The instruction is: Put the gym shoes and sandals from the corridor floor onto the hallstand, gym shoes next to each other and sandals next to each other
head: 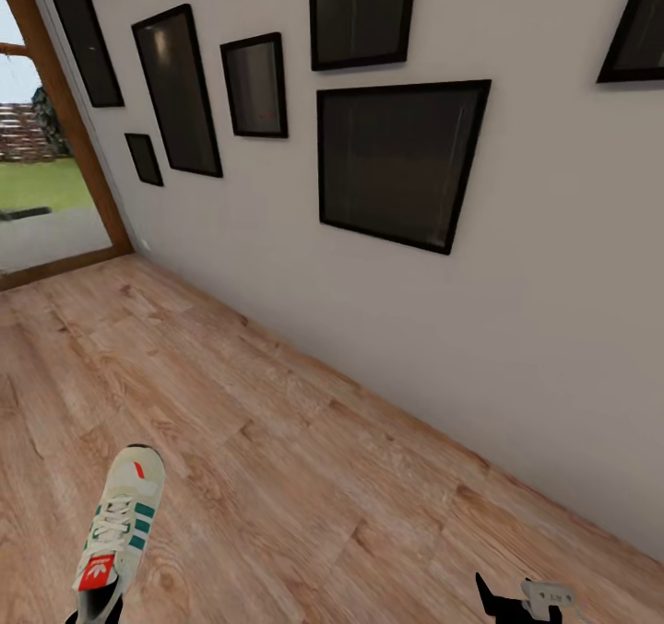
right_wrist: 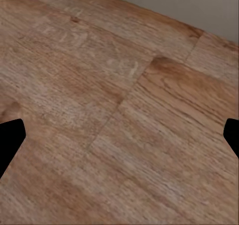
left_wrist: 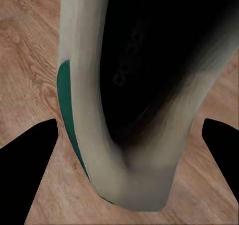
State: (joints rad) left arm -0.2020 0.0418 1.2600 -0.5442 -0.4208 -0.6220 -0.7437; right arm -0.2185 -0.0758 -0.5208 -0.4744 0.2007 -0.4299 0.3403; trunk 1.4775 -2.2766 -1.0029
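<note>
Left gripper (left_wrist: 122,135) low at the head view's bottom edge, mostly cut off. 1 gym shoe (head: 118,532) sits between its 2 dark fingers (left_wrist: 25,170), heel end toward the wrist camera, toe pointing away over the corridor floor (head: 277,440). Actual pinch on the shoe: cannot tell. Shoe opening is dark and blurred close up.

Right gripper (right_wrist: 122,135) held over bare planks near the wall (head: 387,311), fingers spread wide, nothing between them.
</note>
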